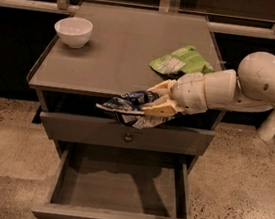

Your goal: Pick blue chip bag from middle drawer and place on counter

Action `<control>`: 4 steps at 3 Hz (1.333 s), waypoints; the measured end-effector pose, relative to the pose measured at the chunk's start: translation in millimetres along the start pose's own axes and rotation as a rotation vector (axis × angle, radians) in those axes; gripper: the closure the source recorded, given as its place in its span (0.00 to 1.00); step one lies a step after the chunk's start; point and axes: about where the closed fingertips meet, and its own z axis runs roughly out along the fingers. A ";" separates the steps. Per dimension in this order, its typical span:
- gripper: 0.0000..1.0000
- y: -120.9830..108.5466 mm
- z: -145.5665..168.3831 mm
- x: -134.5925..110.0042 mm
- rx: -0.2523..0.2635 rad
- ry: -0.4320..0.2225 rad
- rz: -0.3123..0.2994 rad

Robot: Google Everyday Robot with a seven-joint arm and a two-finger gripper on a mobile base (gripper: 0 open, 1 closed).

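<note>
My gripper (154,99) reaches in from the right and is shut on the blue chip bag (124,104), a crumpled dark-blue foil bag with white markings. It holds the bag in the air at the front edge of the counter (114,53), just above the closed top drawer. The middle drawer (119,187) is pulled out below, and its inside shows nothing in it.
A white bowl (73,31) stands at the counter's back left. A bright green bag (182,60) lies at the counter's right, just behind my gripper. The closed top drawer (127,133) has a small round knob. My white arm (262,82) crosses the right side.
</note>
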 end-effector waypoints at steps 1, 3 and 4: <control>1.00 -13.3 4.1 -12.0 -0.015 0.019 -0.052; 1.00 -93.9 14.1 -54.6 -0.042 0.067 -0.175; 1.00 -128.5 17.4 -56.8 -0.031 0.069 -0.178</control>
